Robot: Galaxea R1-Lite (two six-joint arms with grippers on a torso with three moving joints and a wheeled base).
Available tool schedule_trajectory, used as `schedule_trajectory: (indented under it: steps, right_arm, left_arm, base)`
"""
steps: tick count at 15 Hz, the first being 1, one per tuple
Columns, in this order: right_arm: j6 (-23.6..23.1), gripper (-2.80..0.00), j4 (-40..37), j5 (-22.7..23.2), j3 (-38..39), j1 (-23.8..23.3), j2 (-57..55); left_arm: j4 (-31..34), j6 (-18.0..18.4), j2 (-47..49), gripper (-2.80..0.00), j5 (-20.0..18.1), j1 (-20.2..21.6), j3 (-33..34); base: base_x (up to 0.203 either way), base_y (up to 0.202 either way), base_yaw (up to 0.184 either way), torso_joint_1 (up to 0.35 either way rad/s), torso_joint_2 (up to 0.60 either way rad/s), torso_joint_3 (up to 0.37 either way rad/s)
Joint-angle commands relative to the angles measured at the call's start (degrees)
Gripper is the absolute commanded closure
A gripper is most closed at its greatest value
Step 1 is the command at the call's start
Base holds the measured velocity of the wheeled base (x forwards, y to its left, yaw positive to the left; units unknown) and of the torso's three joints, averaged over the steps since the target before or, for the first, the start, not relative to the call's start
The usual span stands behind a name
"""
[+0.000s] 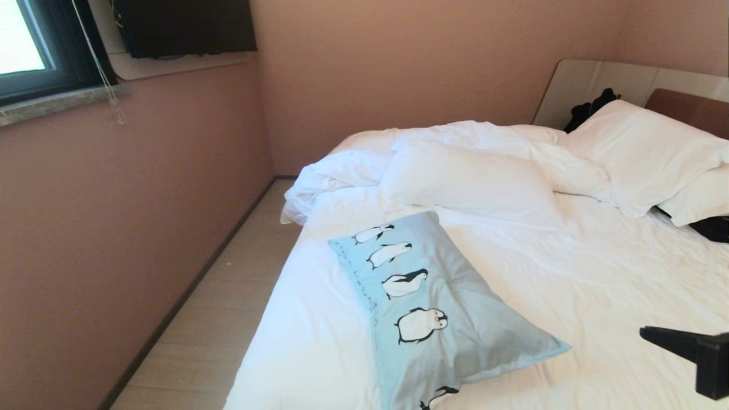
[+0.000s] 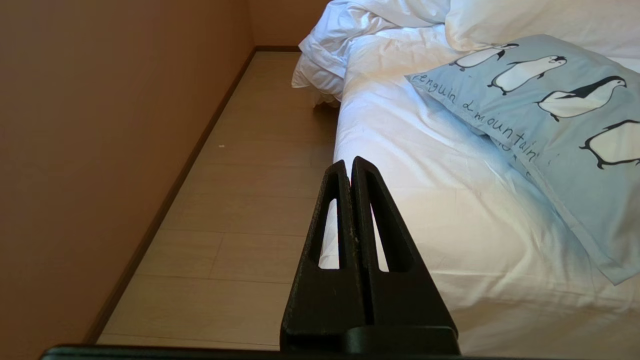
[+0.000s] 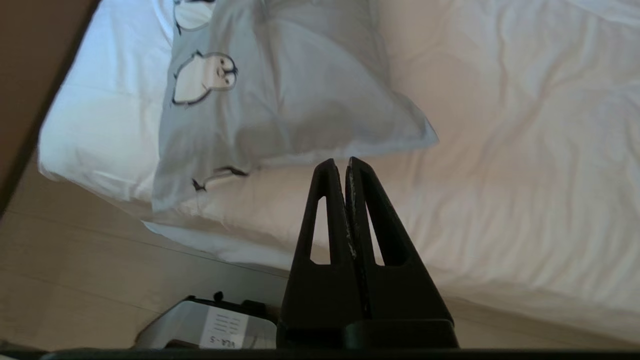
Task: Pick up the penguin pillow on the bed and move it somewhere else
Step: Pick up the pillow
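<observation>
Right gripper (image 3: 340, 161): black, two tapered slotted fingers pressed together, nothing between them. It hangs over the near edge of the bed (image 3: 525, 165), tips just short of the near corner of the penguin pillow (image 3: 280, 95), not touching it. In the head view it enters at the lower right (image 1: 646, 332), apart from the pillow (image 1: 455, 319).

Left gripper (image 2: 348, 162): same black build, fingers closed and empty, held over the bed's left edge (image 2: 425, 165); pillow (image 2: 550, 115) lies ahead and to one side of it, well apart.

Penguin pillow: rectangular, pale blue soft fabric, lightly creased, printed with a row of black-and-white penguins and a line of dark handwritten text along one long edge. It lies flat on the near left part of the bed, set diagonally, its near end at the mattress edge.

Bed: white sheet, smooth with fine wrinkles near the pillow; rumpled duvet (image 1: 455, 165) bunched beyond it toward the far left corner.

Surroundings: two plain white pillows (image 1: 643, 151) at the brown headboard (image 1: 692, 108) with pale surround; dark items beside them, kind unclear. Pale floor (image 1: 228, 285) runs between bed and pinkish-brown wall (image 1: 142, 199). Window (image 1: 28, 40) and dark wall-mounted screen (image 1: 188, 25) at upper left. Grey labelled part (image 3: 215, 325) sits low beneath the right gripper. Nothing lies between either gripper and the pillow.
</observation>
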State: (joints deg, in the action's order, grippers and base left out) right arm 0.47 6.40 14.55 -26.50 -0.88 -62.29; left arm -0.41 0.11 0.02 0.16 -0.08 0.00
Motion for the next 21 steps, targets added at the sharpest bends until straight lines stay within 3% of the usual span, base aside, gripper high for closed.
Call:
schedule_trajectory:
  steps: [1,5,7,12,16,21]
  right_arm:
    - [1.7,0.0,9.27,3.23,-4.27,0.0,-13.54]
    - [6.02,0.0,14.99,3.22,-12.29,0.75,-28.01]
    - [6.94,0.0,16.16,1.05,-16.8,2.31,-34.02]
    - [7.3,0.0,18.63,-6.16,-26.42,7.03,-46.43]
    - [6.83,0.0,28.76,-13.03,-29.1,10.74,-57.27]
    - [6.13,0.0,31.82,-14.32,-33.63,15.46,-63.77]
  left_arm:
    - [-0.02,0.06,-0.02,0.0,0.02,-0.01,0.0]
    - [-0.02,-0.02,-0.02,0.0,0.02,-0.01,0.0]
    - [-0.02,-0.02,-0.02,0.0,0.02,-0.01,0.0]
    - [-0.02,-0.02,-0.02,0.0,0.02,-0.01,0.0]
    - [-0.02,0.07,-0.02,0.0,0.02,-0.01,0.0]
    - [-0.02,-0.02,-0.02,0.0,0.02,-0.01,0.0]
  base:
    - [0.0,0.0,0.0,0.0,0.0,0.0]
    - [0.0,0.0,0.0,0.0,0.0,0.0]
    - [0.0,0.0,0.0,0.0,0.0,0.0]
    - [0.0,0.0,0.0,0.0,0.0,0.0]
    - [0.0,0.0,0.0,0.0,0.0,0.0]
    - [0.0,0.0,0.0,0.0,0.0,0.0]
